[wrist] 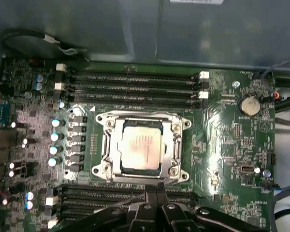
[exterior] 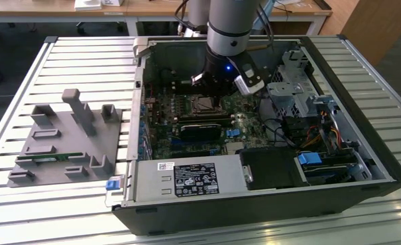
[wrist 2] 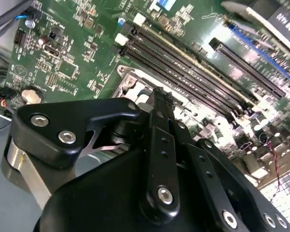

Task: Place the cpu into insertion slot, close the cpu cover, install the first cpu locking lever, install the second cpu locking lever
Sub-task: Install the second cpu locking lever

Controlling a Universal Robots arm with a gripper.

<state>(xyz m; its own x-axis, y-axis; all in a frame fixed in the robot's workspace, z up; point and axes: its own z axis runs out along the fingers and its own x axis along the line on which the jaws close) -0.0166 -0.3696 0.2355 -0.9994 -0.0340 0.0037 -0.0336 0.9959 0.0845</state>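
One square chip, the cpu [wrist: 141,147], lies flat in the insertion slot [wrist: 111,145] on the green motherboard [wrist: 232,145], its silver-grey top facing up toward the arm. Being square, it has no long axis to speak of; its edges run parallel to the socket frame and to the long black memory slots [wrist: 130,89] on either side of the socket. The cpu cover [wrist: 173,145], a metal frame plate with a large window, lies down flat around the chip, so the chip shows through the window.

In the first wrist view the gripper [wrist: 156,193] sits just beyond the socket's near edge, over the second bank of memory slots, with its two fingertips pressed together side by side and nothing between them. The chip is close to the fingertips but apart from them; no contact with the cover or the chip shows. In the second wrist view the gripper [wrist 2: 160,96] points down at the metal edge of the socket, the black finger links closed in on each other, and a bright corner of the socket frame [wrist 2: 128,79] shows just past the tip.

In the exterior view the arm [exterior: 229,30] reaches down into the open computer case [exterior: 364,153], which lies on a slatted table [exterior: 84,61]. The socket [exterior: 204,103] sits just below the arm's wrist. A grey fixture tray [exterior: 64,143] rests on the table at the exterior view's left, well apart from the case.
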